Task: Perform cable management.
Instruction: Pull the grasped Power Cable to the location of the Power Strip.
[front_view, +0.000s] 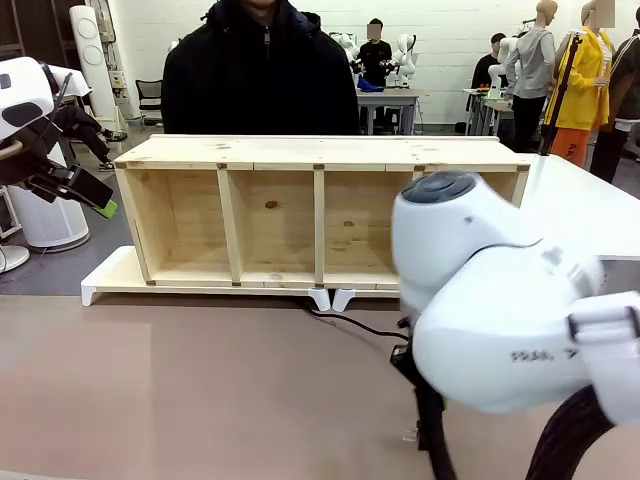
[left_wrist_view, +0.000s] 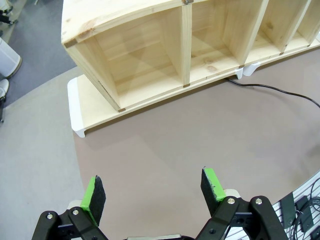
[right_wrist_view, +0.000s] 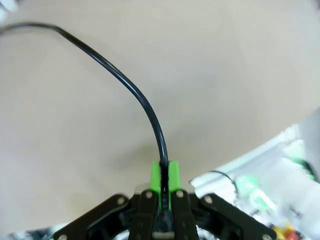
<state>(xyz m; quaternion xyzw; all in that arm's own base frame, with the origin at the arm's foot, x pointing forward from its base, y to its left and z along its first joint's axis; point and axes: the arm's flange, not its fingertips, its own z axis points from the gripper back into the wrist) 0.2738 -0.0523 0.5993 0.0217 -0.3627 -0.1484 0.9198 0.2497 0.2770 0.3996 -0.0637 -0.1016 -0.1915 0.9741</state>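
R claw (right_wrist_view: 164, 173) clamped on cable (right_wrist_view: 120, 76); L claw (left_wrist_view: 152, 189) wide open over tabletop (left_wrist_view: 200, 142).

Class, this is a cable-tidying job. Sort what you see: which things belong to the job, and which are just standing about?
In the job: the cable; the right gripper, shut on it; the left gripper, open above the table.

Just standing about: the wooden shelf; the white stand beneath it; the person behind.
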